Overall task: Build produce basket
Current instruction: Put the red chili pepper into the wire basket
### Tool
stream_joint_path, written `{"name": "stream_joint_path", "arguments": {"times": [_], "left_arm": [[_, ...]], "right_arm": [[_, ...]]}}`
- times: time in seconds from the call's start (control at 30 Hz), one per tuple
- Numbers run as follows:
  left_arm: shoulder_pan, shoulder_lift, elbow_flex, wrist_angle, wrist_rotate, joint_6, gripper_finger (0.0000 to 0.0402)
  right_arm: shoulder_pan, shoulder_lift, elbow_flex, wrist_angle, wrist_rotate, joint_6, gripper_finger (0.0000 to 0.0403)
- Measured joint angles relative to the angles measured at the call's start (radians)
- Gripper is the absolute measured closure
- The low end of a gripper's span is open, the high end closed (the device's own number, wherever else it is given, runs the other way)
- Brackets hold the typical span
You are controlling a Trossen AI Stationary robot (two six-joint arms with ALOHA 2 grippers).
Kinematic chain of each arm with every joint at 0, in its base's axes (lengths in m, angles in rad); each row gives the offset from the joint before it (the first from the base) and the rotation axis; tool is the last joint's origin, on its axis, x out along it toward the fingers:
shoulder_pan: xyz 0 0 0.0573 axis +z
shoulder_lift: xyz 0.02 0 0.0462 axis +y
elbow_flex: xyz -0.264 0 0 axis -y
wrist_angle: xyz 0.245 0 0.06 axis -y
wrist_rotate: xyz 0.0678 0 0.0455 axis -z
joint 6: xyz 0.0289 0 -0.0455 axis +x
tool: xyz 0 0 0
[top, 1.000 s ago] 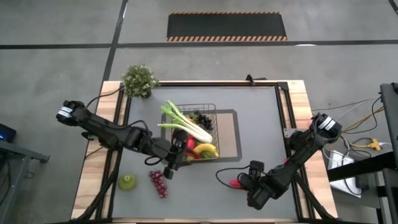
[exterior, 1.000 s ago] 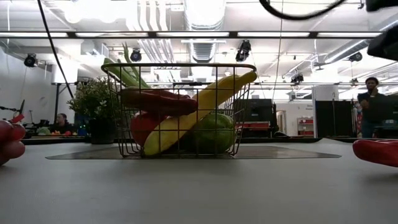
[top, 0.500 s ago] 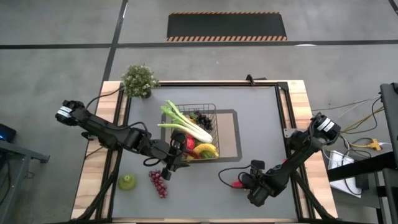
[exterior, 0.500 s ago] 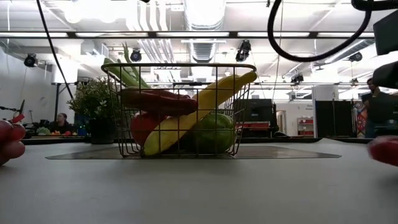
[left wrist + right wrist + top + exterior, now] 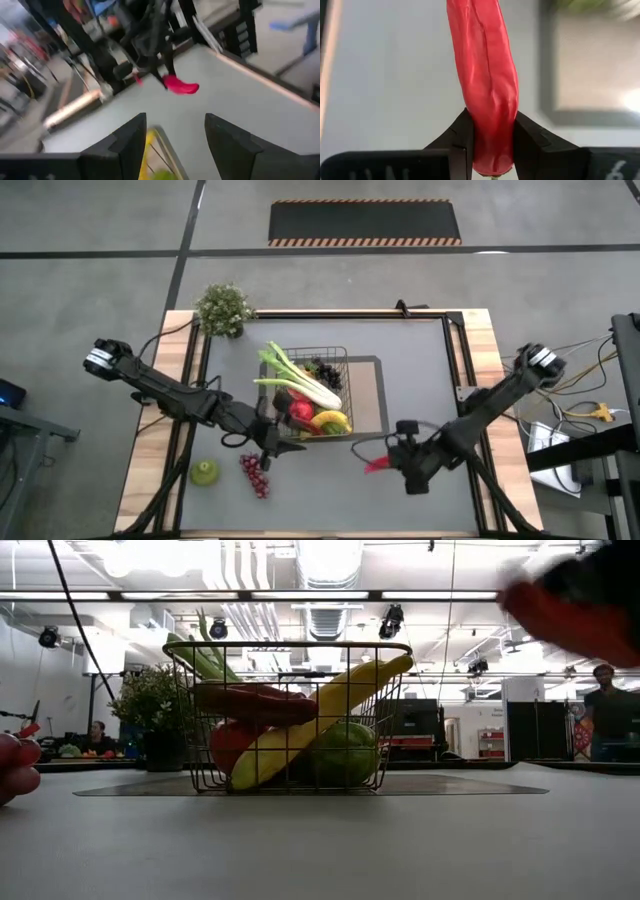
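Basket (image 5: 318,392) of dark wire sits just below the middle of your high view, on a grey mat (image 5: 372,395) on the grey table (image 5: 420,360), a potted plant (image 5: 223,309) at the upper left. Its leek (image 5: 300,378) runs from upper left to lower right across the rim. Grapes (image 5: 254,474) and a green pear (image 5: 205,471) lie lower left. The left gripper (image 5: 270,448) hangs at the basket's lower-left corner. The right gripper (image 5: 395,459), lower right, clamps a red pepper (image 5: 378,465) pointing left.

Low view: banana (image 5: 320,720) leans up to the right; the pepper (image 5: 560,610) blurs at the upper right, ceiling lights behind.

Left wrist view: your fingers (image 5: 131,137) stand apart, nothing between them; everything is smeared.

Right wrist view: pads (image 5: 462,135) pinch the pepper (image 5: 485,85), long axis upright in frame
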Motion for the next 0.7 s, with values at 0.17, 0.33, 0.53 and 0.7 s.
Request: {"name": "stream_joint_path", "arguments": {"times": [0.17, 0.33, 0.53, 0.7], "left_arm": [[0.000, -0.098, -0.079, 0.091, -0.002, 0.053, 0.0217], [0.001, -0.178, -0.197, 0.245, -0.016, 0.077, 0.0217], [0.001, -0.249, -0.268, 0.409, -0.073, 0.157, 0.0217], [0.002, -0.285, -0.274, 0.414, -0.074, 0.182, 0.0217]], "right_arm": [[-0.053, -0.182, -0.001, 0.023, 0.175, -0.160, 0.0322], [-0.092, -0.314, -0.089, 0.301, 0.337, -0.415, 0.0321], [-0.179, -0.357, -0.292, 1.023, 0.330, -0.785, 0.0318], [-0.295, -0.268, -0.421, 1.526, 0.277, -0.891, 0.0319]]}}
